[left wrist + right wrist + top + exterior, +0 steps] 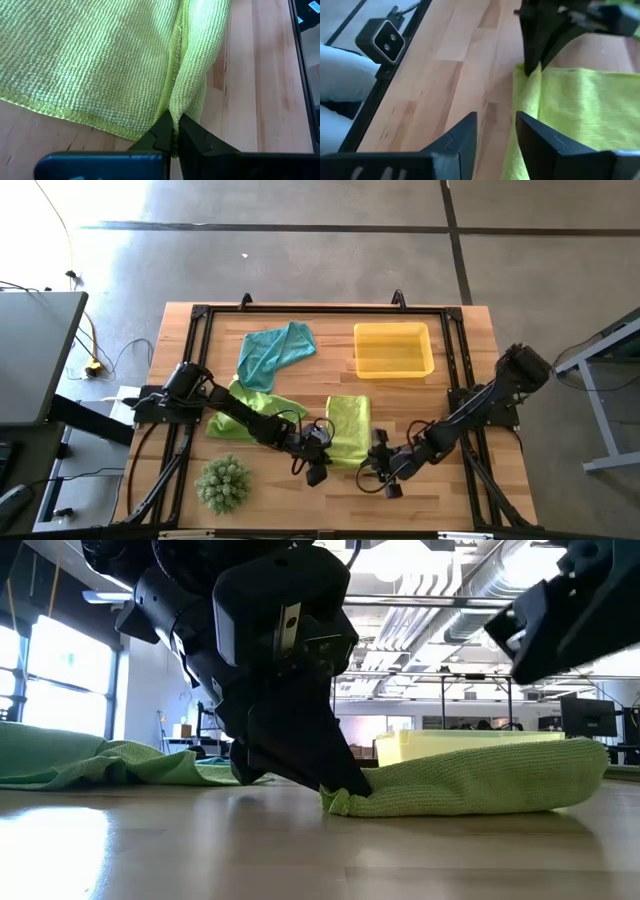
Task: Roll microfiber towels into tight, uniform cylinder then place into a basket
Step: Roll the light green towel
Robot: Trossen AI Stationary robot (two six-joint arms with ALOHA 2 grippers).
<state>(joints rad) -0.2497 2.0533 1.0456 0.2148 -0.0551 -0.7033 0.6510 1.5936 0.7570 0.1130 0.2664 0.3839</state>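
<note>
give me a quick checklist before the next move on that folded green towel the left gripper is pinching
1. Left gripper shut on the edge of the folded green towel: ok.
2. Right gripper open, apart from the towel's near edge and not gripping it: not ok for a two-handed roll.
3. Towel rolled into a cylinder: not ok, only folded flat.
4. Basket holds no towel, room to receive: ok.
5. Teal towel and second green towel lie unrolled: not ok.
6. Spiky plant clear of the working towel: ok.
</note>
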